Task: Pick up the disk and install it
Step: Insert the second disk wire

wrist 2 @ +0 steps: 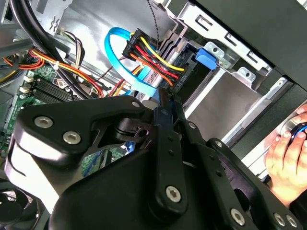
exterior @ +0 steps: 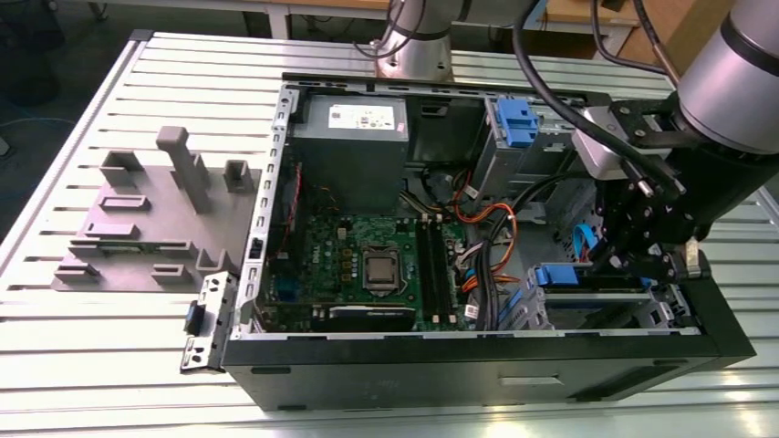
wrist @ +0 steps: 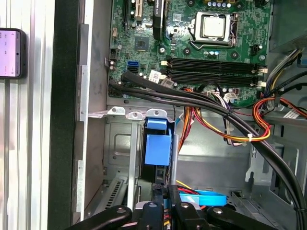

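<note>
Gripper [exterior: 645, 260] is reaching into the drive bay [exterior: 597, 306], fingers closed near the disk [wrist: 157, 148] sitting in it; risk: snagging the SATA cable [wrist 2: 120, 52] w/ any sideways drift

The surface [exterior: 98, 119] is a pale metal top of long parallel slats with grooves between them, seen in large part in the exterior view. An open black computer case [exterior: 487, 360] lies on its side on it, covering most of the half toward the exterior view's right and reaching close to the near edge, while a grey stepped plastic fixture [exterior: 146, 214] sits just beside it toward the far-left corner. In the first wrist view a small dark device with a lit screen [wrist: 10, 52], probably a phone, lies flat on the slats beside the case's black wall.
</note>
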`<state>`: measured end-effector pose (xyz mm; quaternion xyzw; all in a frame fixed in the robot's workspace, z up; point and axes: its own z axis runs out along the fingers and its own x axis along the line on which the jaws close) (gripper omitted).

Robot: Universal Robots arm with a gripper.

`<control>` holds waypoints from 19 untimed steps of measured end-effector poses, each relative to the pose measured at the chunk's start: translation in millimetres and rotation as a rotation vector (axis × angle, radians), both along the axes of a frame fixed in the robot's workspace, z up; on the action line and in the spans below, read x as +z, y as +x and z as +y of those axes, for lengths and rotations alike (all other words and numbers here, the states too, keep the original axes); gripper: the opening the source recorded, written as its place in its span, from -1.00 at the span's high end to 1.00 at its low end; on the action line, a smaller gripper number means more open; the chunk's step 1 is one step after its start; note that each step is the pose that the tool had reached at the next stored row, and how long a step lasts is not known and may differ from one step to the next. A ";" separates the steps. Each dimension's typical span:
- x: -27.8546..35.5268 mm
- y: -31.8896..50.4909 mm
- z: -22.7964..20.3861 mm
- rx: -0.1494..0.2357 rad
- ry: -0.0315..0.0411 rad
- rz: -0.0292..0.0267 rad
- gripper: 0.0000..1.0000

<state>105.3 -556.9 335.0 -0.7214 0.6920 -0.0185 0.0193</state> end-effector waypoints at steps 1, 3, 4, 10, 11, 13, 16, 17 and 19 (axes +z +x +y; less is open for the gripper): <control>-0.2 0.0 -0.1 0.000 0.0001 0.0000 0.68; -0.4 0.0 -0.4 0.000 0.0000 0.0000 0.68; -0.6 0.0 -0.5 -0.001 0.0001 0.0000 0.68; -2.1 0.0 -1.6 -0.002 0.0001 0.0000 0.68; -2.4 0.0 -1.8 -0.002 0.0000 0.0000 0.68; -3.4 0.0 -2.2 -0.002 -0.0002 0.0000 0.68; -5.2 0.0 -2.8 -0.002 -0.0004 0.0000 0.68; -5.5 0.0 -2.9 -0.002 -0.0005 0.0000 0.68; -5.8 0.0 -3.0 -0.002 -0.0004 0.0000 0.68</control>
